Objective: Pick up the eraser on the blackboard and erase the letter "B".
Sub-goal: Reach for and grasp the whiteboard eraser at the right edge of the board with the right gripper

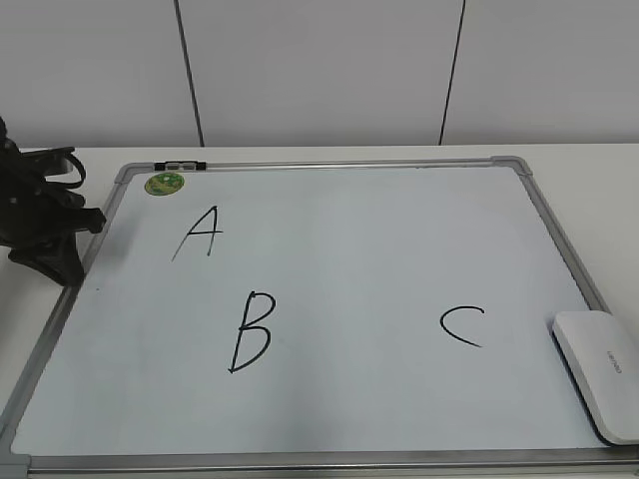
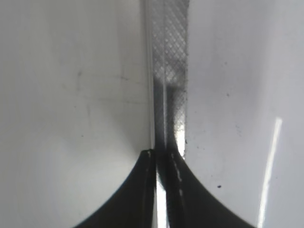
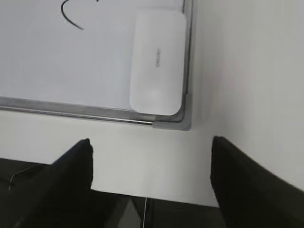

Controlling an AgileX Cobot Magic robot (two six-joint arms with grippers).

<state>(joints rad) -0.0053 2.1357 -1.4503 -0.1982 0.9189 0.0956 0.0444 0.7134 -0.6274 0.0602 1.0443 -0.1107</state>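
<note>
My right gripper [image 3: 151,156] spread wide, empty, near the eraser [image 3: 157,61] on the blackboard [image 1: 399,249]; left gripper [image 2: 163,159] fingers pressed together.

The blackboard [image 1: 329,429] lay flat on the table [image 1: 599,170], filling most of the exterior frame. On it, the letter "A" [image 1: 201,233] sat upper left, the letter "B" [image 1: 250,332] below and slightly right of it near centre, and the letter "C" [image 1: 461,325] to the right. The eraser [image 1: 602,372] rested at the board's lower right edge. A sticker [image 1: 164,183] lay in the upper left corner. The left gripper [image 1: 45,225] stood at the frame's left edge.
</note>
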